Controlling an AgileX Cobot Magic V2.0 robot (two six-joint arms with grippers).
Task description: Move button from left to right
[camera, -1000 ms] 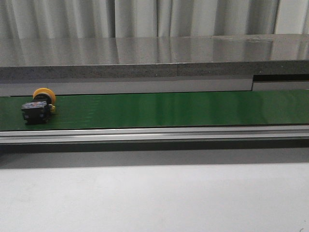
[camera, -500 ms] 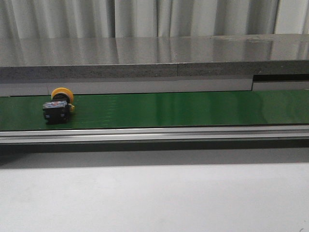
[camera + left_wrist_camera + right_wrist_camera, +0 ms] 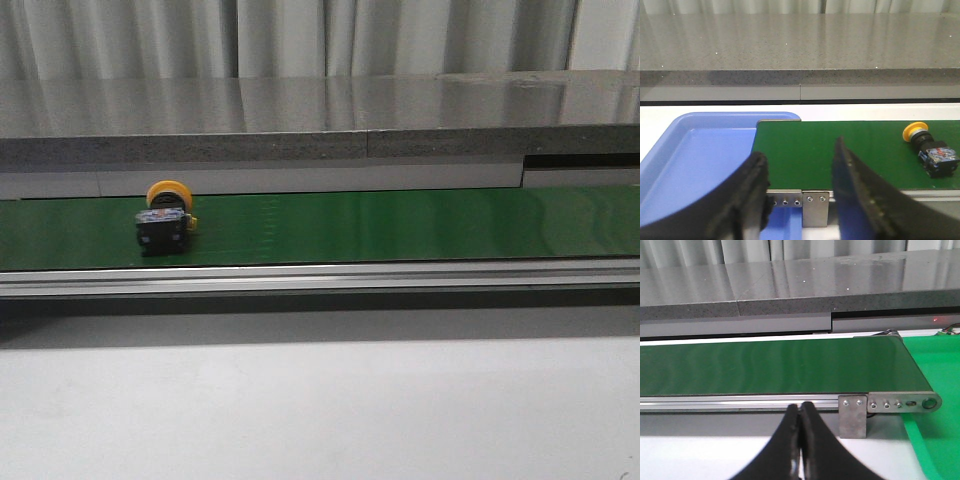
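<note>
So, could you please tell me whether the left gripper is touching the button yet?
Apart. The left wrist view shows the left gripper, jaws open, with bare green belt between it and the button.

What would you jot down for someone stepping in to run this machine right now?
Left gripper: fingers open, empty, hanging near the left end of the green belt, by a blue tray.
Right gripper: fingers shut, empty, near the belt's right end.
The button lies on its side on the left part of the belt, untouched by either arm; it has been riding rightward.
Done: nothing grasped. Left: the button has most of the belt to cross.
</note>
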